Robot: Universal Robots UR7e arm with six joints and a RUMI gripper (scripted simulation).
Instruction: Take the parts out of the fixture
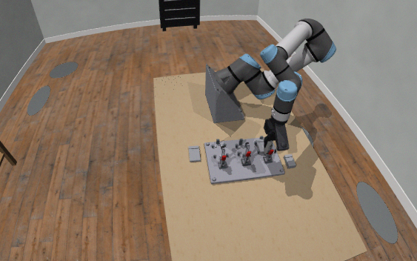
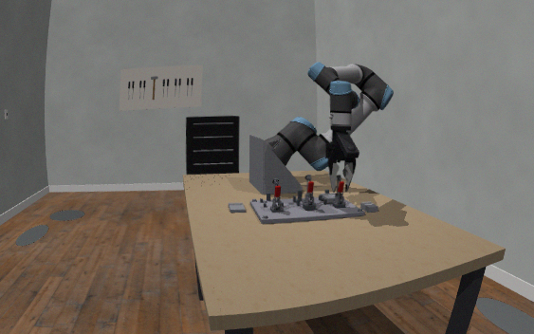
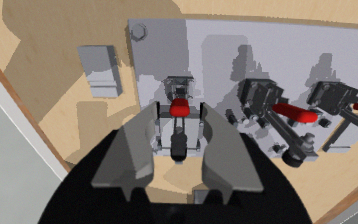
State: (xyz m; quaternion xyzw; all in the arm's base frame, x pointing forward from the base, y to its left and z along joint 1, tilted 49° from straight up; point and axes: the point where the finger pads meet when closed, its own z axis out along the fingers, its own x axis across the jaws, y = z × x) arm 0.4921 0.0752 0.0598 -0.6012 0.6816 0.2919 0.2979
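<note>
My gripper (image 3: 179, 103) over fixture (image 1: 249, 172) at frame centre-right, fingers parted, empty, straddling red clamp handle (image 3: 180, 106). Two parts (image 1: 194, 153) flat on tabletop (image 1: 258, 222); third seemingly clamped.

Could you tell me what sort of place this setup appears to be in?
Probably a small workshop room: a tool board hangs on the wall, a black drawer cabinet stands below it, and a clamping fixture sits on the wooden table.
</note>
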